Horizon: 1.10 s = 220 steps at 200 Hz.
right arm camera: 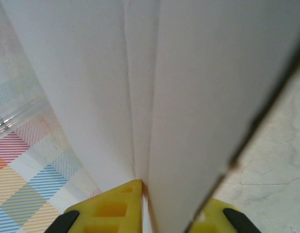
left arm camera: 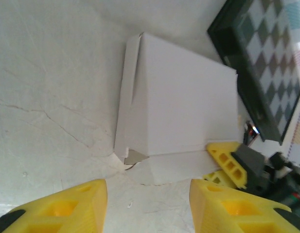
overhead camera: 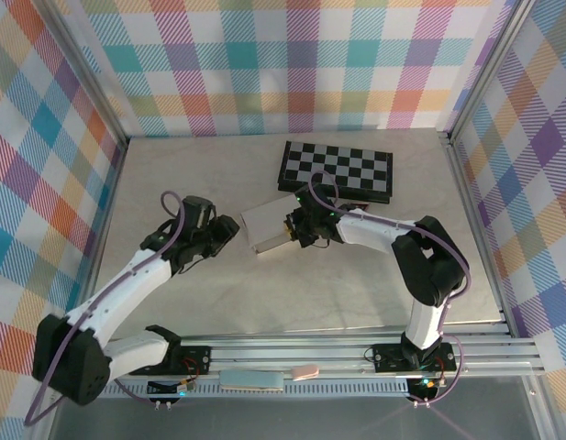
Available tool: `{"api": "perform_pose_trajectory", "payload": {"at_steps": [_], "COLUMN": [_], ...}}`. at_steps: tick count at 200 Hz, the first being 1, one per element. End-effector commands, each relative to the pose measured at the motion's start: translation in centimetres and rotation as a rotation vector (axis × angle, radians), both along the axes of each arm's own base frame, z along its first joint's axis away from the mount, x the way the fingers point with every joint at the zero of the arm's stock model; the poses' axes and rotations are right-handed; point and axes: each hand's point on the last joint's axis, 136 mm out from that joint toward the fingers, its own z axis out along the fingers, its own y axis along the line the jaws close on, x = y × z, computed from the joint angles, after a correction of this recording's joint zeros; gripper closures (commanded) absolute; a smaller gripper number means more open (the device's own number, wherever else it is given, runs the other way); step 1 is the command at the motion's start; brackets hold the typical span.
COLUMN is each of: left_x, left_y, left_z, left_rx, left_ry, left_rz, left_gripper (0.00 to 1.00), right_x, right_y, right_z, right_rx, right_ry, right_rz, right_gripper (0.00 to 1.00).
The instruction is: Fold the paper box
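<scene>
The paper box [overhead camera: 267, 225] is a pale, partly folded shallow box lying on the table just in front of the chessboard. In the left wrist view the paper box [left arm camera: 184, 109] shows a flat top, a loose side flap on the left and a small gap at its near corner. My left gripper [overhead camera: 231, 230] stands open just left of the box, its yellow fingers apart over bare table [left arm camera: 147, 189] without touching it. My right gripper [overhead camera: 294, 229] is shut on the box's right edge. A white cardboard panel [right arm camera: 198, 97] runs up from between the right gripper [right arm camera: 171, 196] and its yellow fingers.
A black-and-white chessboard [overhead camera: 338, 171] lies behind and to the right of the box, its dark edge [left arm camera: 237, 73] close to the box's far side. Checkered cloth walls enclose the table [overhead camera: 172, 183]. A metal rail [overhead camera: 356, 353] runs along the near edge.
</scene>
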Motion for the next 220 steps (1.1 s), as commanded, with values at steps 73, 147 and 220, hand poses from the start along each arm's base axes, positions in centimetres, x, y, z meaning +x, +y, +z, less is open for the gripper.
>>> {"api": "perform_pose_trajectory", "payload": {"at_steps": [73,147,220], "left_x": [3.7,4.9,4.8], "left_y": [-3.1,-4.2,-5.1], "left_z": [-4.2,-5.1,-5.3], "left_rx": [-0.106,-0.155,-0.180], "left_ry": [0.056,0.078,0.088], "left_rz": [-0.061,-0.080,-0.093], "left_gripper": [0.51,0.53,0.57], "right_x": [-1.1,-1.2,-1.1], "right_y": [-0.6,-0.2,0.0], "right_z": [1.3,1.7,1.9], "right_rx": [-0.039,-0.020,-0.007], "right_ry": [0.039,0.052,0.052], "right_rz": [0.040,0.044,0.043], "right_gripper": [0.88,0.89,0.91]}}
